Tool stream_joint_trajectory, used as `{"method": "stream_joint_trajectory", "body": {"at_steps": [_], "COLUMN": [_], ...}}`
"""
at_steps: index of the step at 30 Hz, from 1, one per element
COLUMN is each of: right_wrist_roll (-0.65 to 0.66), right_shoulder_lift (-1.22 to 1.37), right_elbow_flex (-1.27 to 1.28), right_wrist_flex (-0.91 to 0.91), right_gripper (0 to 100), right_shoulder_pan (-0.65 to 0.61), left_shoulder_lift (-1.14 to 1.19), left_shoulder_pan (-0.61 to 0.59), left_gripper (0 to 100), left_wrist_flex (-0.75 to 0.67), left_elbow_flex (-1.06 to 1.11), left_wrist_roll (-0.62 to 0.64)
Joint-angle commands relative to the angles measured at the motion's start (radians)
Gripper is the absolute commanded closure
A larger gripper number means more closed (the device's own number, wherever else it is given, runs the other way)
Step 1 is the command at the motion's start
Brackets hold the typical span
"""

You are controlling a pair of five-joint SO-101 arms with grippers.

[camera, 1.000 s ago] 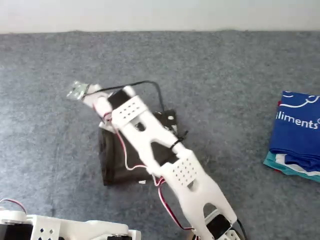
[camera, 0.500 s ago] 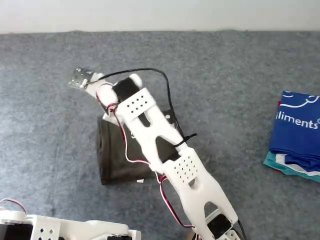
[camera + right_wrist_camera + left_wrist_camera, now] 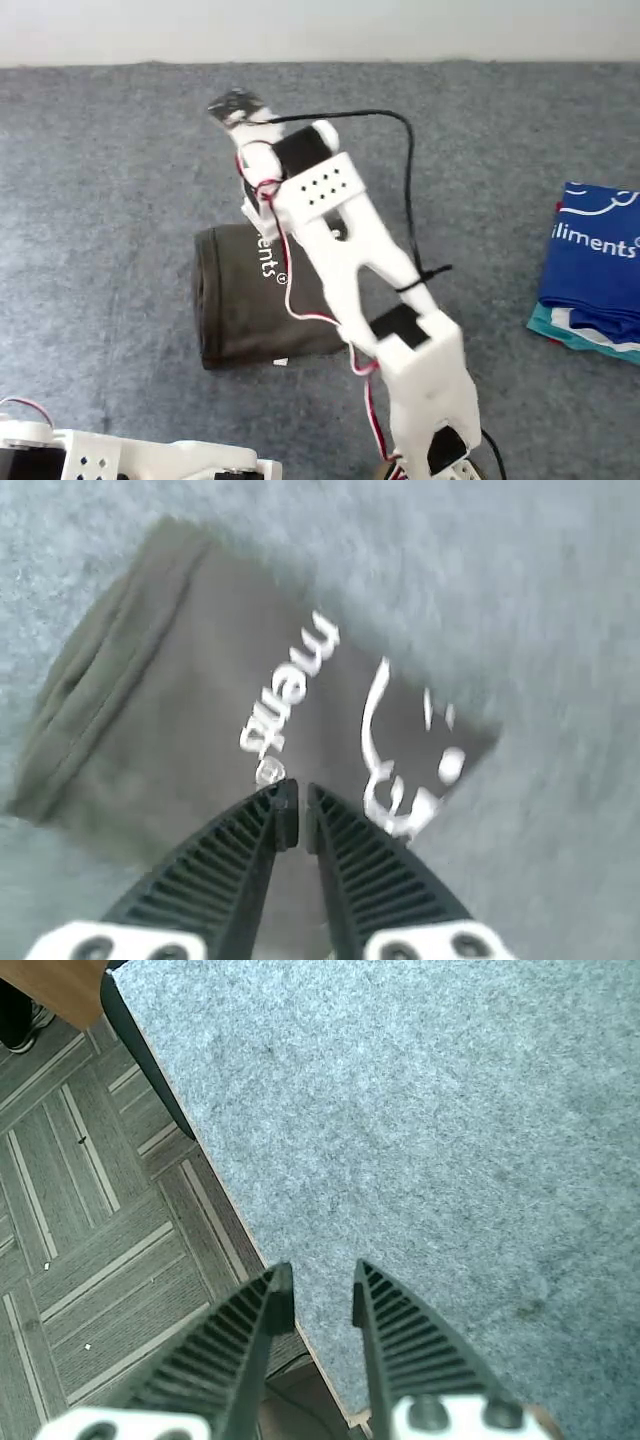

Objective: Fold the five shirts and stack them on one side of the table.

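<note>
Folding is looking finished for the dark olive-brown cotton shirt [image 3: 240, 300], which is lying as a flat rectangle near the middle of the grey felt desk [image 3: 100, 150]. It is sitting well apart from the stack of folded shirts [image 3: 590, 270], blue on top of teal, at the desk's edge on the right arm's side.

The white right arm [image 3: 350, 240] is standing over the brown shirt. The right arm's jaws are hanging above its white print [image 3: 290, 695], all but pressed together and pinching nothing.

To my eye the step in hand is the carry to the stack. That is calling for the jaws to spread, come down on one edge and take every layer, or the fold is likely to fall open.

The right wrist view is giving the thin slit between those jaws and the shirt's thick folded edge. The high view is giving the stack and the gap to it. The left wrist view is showing the left arm's jaws slightly spread and empty over the desk's edge, with striped floor [image 3: 90, 1260] below.
</note>
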Motion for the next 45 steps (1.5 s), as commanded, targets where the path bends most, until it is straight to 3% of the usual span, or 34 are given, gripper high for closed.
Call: {"method": "stream_joint_trajectory", "body": {"at_steps": [1, 3, 6, 17, 22, 26, 31, 34, 37, 45], "right_wrist_roll": [-0.269, -0.379, -0.407, -0.427, -0.425, -0.425, -0.321, -0.255, -0.206, 0.014], "right_shoulder_lift": [-0.174, -0.185, -0.174, 0.076, 0.166, 0.197, 0.199, 0.199, 0.194, 0.073], "right_elbow_flex": [0.226, 0.313, 0.402, 0.437, 0.437, 0.437, 0.436, 0.437, 0.436, 0.437], "right_wrist_flex": [0.039, 0.033, -0.01, -0.292, -0.341, -0.34, -0.331, -0.286, -0.234, -0.143], "right_gripper": [75.0, 64.0, 52.1, 52.7, 53.2, 67.3, 99.5, 94.6, 99.5, 98.8], "right_shoulder_pan": [0.015, 0.021, 0.018, 0.062, 0.056, 0.064, 0.093, 0.12, 0.162, 0.334], "left_shoulder_lift": [-0.006, -0.006, -0.006, -0.006, -0.006, -0.006, -0.006, -0.006, -0.006, -0.008], "left_shoulder_pan": [0.002, 0.002, 0.002, 0.002, 0.002, 0.002, 0.002, 0.002, 0.002, 0.002], "left_gripper": [89, 89, 89, 89, 89, 89, 89, 89, 89, 89], "left_wrist_flex": [-0.008, -0.008, -0.009, -0.011, -0.011, -0.011, -0.011, -0.009, -0.008, -0.009], "left_elbow_flex": [-0.004, -0.004, -0.004, -0.002, -0.002, -0.002, -0.002, -0.002, -0.002, 0.056], "left_wrist_roll": [0.006, 0.006, 0.006, 0.006, 0.006, 0.006, 0.006, 0.006, 0.006, 0.006]}}
